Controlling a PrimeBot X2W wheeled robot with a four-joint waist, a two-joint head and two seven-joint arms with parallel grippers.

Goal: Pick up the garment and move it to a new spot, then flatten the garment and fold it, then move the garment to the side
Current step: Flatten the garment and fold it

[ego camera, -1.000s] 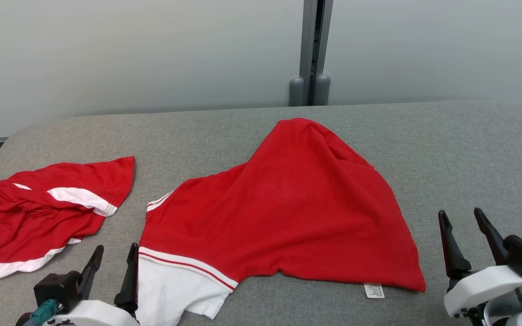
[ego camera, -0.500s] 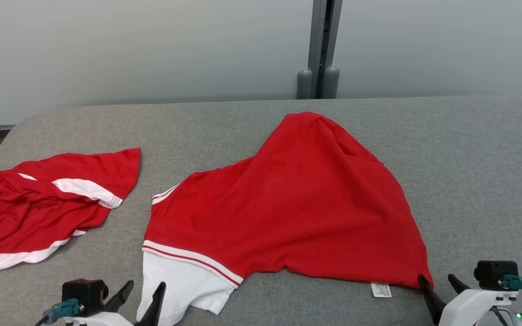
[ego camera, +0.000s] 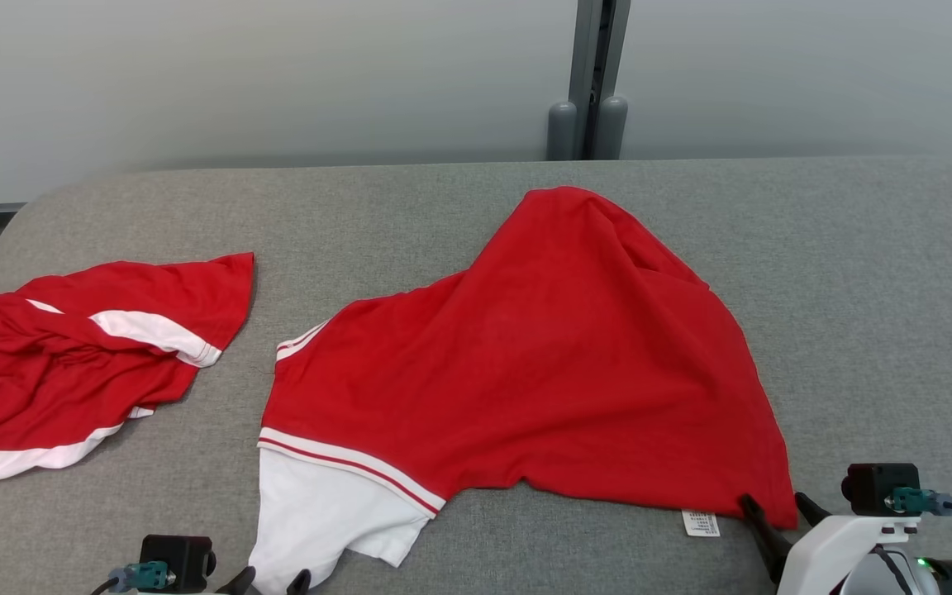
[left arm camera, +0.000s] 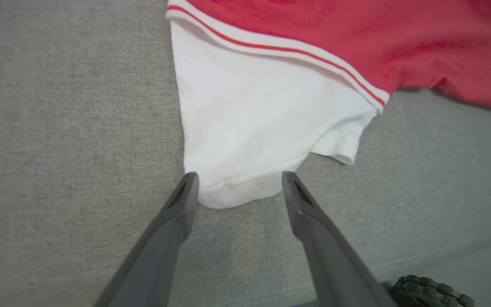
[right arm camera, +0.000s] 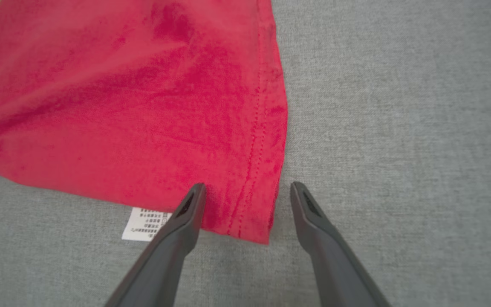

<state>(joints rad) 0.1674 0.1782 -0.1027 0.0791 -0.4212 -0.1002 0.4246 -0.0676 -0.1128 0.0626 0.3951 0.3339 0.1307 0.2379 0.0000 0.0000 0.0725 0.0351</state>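
The limp red-and-white knit garment [ego camera: 542, 355] should lift lightly and drape. The left gripper [left arm camera: 240, 177], jaws apart, straddles its white sleeve hem [left arm camera: 237, 194]; the right gripper [right arm camera: 247, 187], likewise apart, its red corner [right arm camera: 252, 221].

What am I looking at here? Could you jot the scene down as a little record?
Surface: grey padded table
Main garment: red shirt, rumpled, mid-table, white section nearest the robot
Label: white tag at its near hem
Other garment: red and white clothing at the table's left, apart
Left gripper: open, fingers either side of the white section's edge
Right gripper: open, fingers either side of the red hem corner
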